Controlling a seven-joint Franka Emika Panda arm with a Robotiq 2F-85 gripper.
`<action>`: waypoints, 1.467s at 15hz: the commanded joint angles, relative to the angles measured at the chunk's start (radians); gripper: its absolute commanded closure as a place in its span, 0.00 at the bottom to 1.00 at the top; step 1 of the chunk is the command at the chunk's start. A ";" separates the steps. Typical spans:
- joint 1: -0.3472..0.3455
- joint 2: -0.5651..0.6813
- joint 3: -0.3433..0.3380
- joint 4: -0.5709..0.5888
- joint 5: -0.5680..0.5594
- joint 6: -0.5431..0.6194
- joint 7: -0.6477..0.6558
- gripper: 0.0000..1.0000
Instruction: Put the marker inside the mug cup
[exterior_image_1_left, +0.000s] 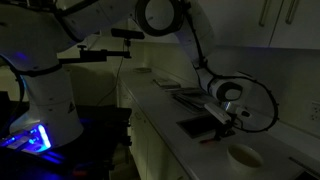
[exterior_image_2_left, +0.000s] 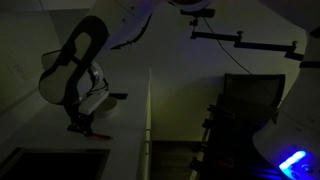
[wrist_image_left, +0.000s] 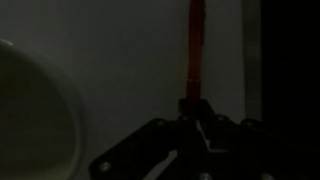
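Note:
The scene is very dark. In the wrist view the red marker runs straight out from between my fingertips, and my gripper looks shut on its near end. The cream mug cup fills the left edge of that view, apart from the marker. In an exterior view my gripper is low over the counter, the marker pokes out below it, and the cup stands a little nearer the camera. In an exterior view my gripper and the marker also show; the cup is just behind my gripper there.
A dark rectangular tray lies on the pale counter next to my gripper, and another dark tray lies further back. The counter's front edge drops off beside the robot base. A dark band runs along the right of the wrist view.

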 joint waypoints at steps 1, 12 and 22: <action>0.017 -0.084 -0.039 -0.101 0.013 0.155 0.082 0.96; -0.076 -0.235 -0.055 -0.357 0.105 0.619 0.168 0.96; -0.183 -0.361 0.004 -0.582 0.245 0.920 0.225 0.96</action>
